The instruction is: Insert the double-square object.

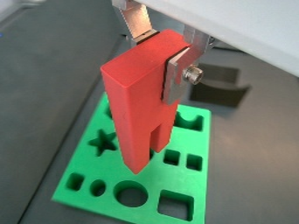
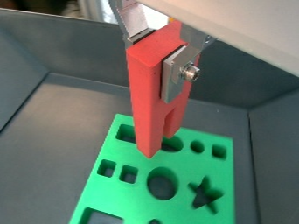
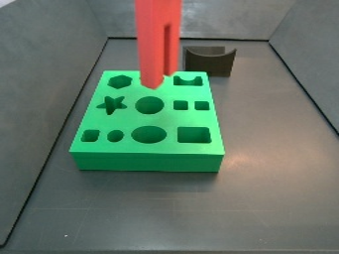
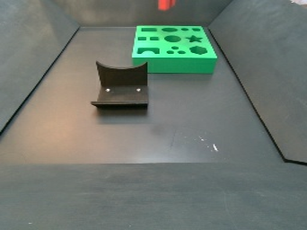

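Note:
My gripper [image 1: 158, 54] is shut on the top end of the double-square object [image 1: 135, 105], a tall red block; it also shows in a wrist view [image 2: 156, 54]. The block [image 2: 146, 105] hangs upright, its two square prongs pointing down. It is over the far middle of the green board [image 1: 193, 179], a slab with several shaped holes. In a side view the red block [image 3: 155, 40] hangs in the air above the board [image 3: 146, 159]. Its prongs do not touch the board. In a side view only its tip [image 4: 164, 4] shows above the board [image 4: 180, 65].
The fixture [image 4: 120, 85], dark with a curved notch in its top, stands on the grey floor apart from the board. It shows behind the board in a side view [image 3: 212, 60] and in a wrist view [image 1: 222, 87]. Grey walls enclose the floor.

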Robot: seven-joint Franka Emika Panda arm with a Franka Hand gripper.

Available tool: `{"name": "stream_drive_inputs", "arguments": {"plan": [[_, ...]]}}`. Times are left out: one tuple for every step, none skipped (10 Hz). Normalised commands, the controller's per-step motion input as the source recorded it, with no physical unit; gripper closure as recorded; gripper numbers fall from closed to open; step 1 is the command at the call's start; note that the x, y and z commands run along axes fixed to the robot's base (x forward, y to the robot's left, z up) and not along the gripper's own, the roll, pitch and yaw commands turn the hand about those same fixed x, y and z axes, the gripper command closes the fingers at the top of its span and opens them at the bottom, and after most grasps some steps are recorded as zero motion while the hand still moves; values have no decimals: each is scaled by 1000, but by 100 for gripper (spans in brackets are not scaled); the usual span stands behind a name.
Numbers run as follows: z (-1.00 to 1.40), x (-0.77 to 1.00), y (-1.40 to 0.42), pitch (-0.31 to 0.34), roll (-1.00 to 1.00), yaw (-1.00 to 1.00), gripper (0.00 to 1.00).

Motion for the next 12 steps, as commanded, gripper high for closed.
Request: {"name": "stream_drive_inputs", "arguments": {"plan": [[-237,240,140,-54,0,-914,100],[-94,240,140,-99,-66,-883,100],[-177,177,94,-14,-4,-963,100],[-263,146,83,-3,0,-980,100],[0,183,100,0,0,-914,100],[-3,174,111,0,29,-906,100],[-80,206,100,-17,74,-897,100],[-63,414,74,-20,71,-743,100],[-69,403,74,-26,70,-763,100],[-137,386,69,-39,103,-771,100],[-257,357,0,-54,136,-786,100],[-357,306,0,-69,119,-814,100]]}}
